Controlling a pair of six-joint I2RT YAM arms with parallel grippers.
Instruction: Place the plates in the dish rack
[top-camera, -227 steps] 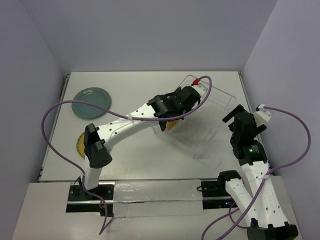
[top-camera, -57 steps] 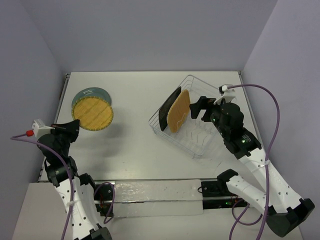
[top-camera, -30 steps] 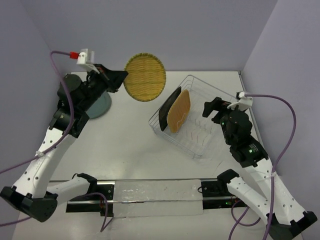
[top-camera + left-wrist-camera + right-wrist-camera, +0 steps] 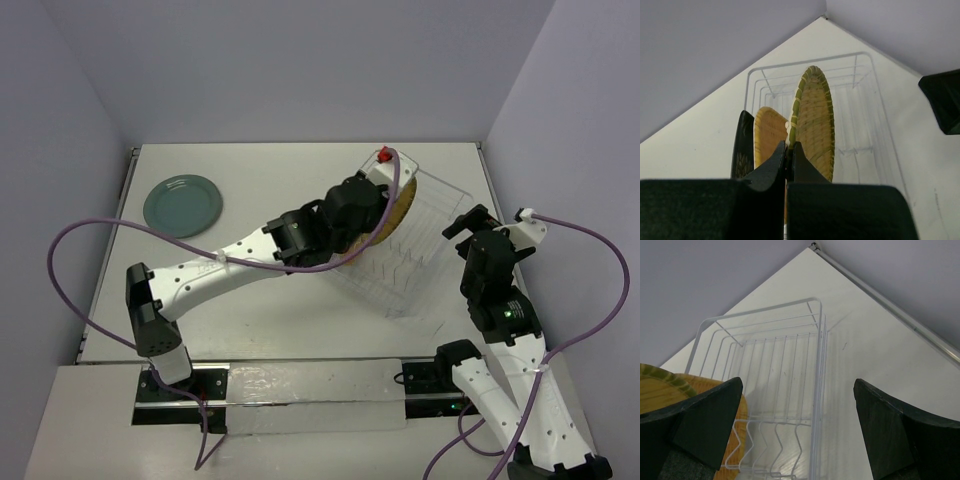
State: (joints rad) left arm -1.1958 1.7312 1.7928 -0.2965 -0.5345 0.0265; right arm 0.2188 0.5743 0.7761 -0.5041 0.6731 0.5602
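My left gripper (image 4: 789,148) is shut on the rim of the round yellow woven plate (image 4: 815,122), which it holds on edge above the wire dish rack (image 4: 861,102). To its left in the rack stand the tan woven plate (image 4: 768,134) and the black patterned plate (image 4: 742,150). From above, my left arm reaches across the rack (image 4: 425,255) and covers those two plates; the yellow plate (image 4: 403,198) shows past the left gripper (image 4: 385,212). The teal-grey plate (image 4: 182,204) lies flat at the table's back left. My right gripper (image 4: 797,390) is open beside the rack's right side (image 4: 816,370), holding nothing.
Walls close the table in at the back, left and right. The rack sits at an angle on the right half of the table, with my right arm (image 4: 495,290) just beside it. Purple cables loop from both arms.
My left arm has swung the yellow plate from high over the back left to above the rack, beside the tan plate. My right gripper has drawn back a little to the right.
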